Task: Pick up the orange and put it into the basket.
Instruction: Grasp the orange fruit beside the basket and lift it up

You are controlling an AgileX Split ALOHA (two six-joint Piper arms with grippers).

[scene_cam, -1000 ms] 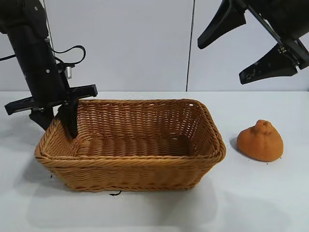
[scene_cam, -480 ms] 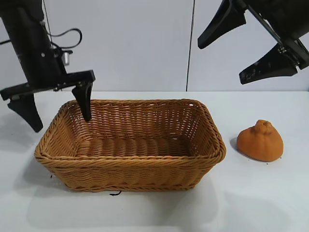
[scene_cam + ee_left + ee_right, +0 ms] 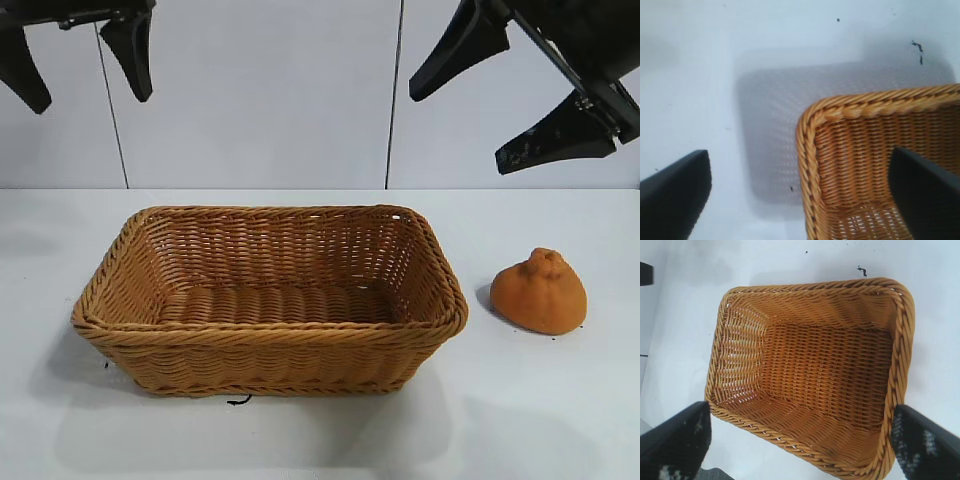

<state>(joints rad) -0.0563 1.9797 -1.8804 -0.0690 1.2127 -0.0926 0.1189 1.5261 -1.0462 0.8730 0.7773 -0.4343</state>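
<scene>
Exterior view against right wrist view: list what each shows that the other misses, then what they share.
Only the exterior view shows the orange lying on the table beside the basket, plus the open left gripper raised at the upper left corner and both fingers of the open right gripper from outside. Only the right wrist view looks straight down into the basket's empty bottom. Both show the basket, the white table and the right gripper.
</scene>
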